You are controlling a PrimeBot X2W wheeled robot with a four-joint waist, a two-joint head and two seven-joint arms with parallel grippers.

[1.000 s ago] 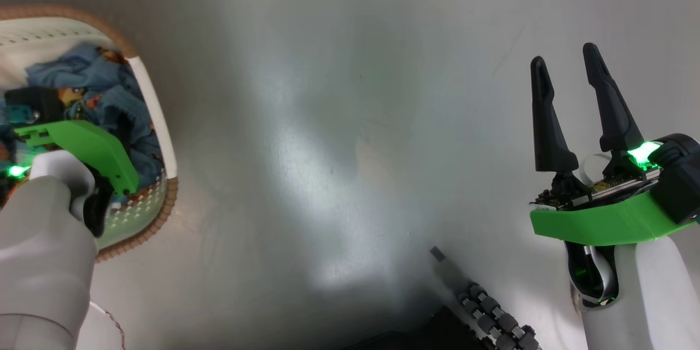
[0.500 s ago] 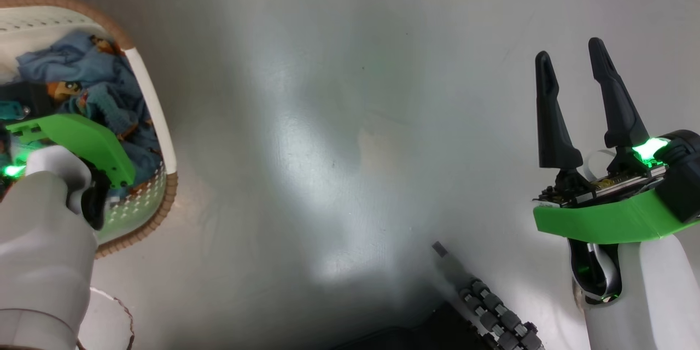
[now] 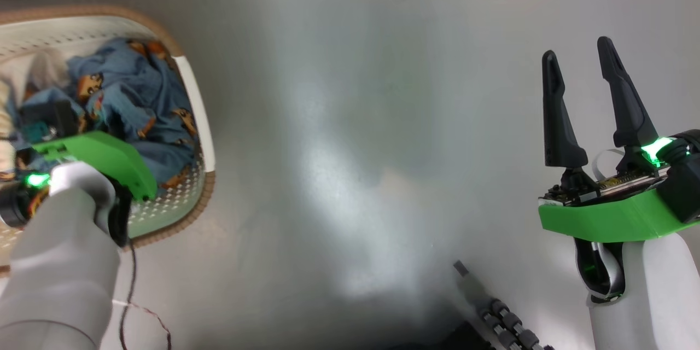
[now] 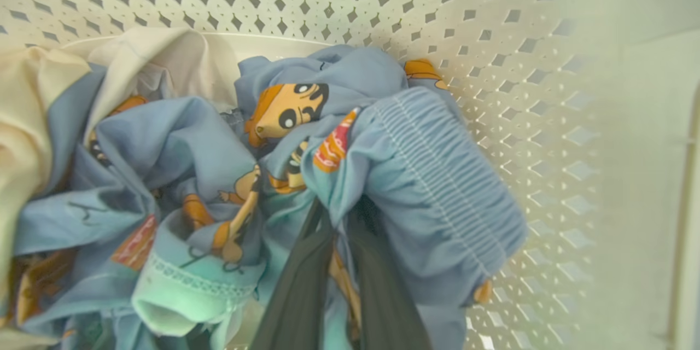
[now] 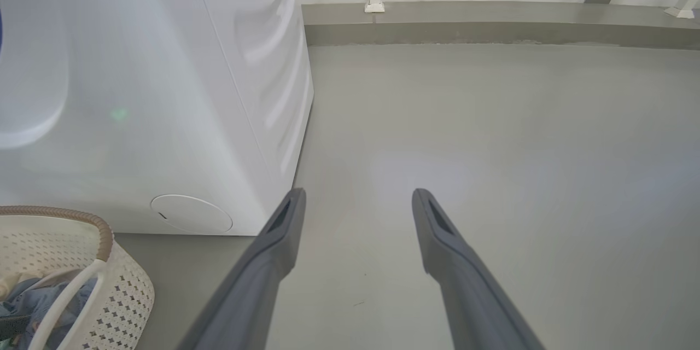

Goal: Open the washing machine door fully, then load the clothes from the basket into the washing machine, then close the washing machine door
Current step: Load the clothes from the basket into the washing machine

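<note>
Left gripper (image 4: 342,219) is down in the pile. Its two long dark fingers are drawn nearly together, with a fold of the soft light-blue clothes (image 4: 180,153) with orange-brown cartoon prints pinched between them, just beside a ribbed elastic waistband (image 4: 437,175). The tips are buried, so I can't tell how much cloth I've caught. The load lies in the small cream-white perforated plastic basket (image 4: 383,5) with a brown woven-look rim, on the grey floor (image 3: 350,120) to my left. A cream-coloured garment (image 4: 27,120) lies untaken at the pile's edge. My judgement is to lift straight up and slowly, clear of the wall, so trailing cloth doesn't snag the rim or drag the light basket. Tangled pieces may slip off. Right gripper (image 3: 577,49) hangs spread and empty over bare floor. The big white boxy washing machine (image 5: 164,93) stands just beside the basket.
</note>
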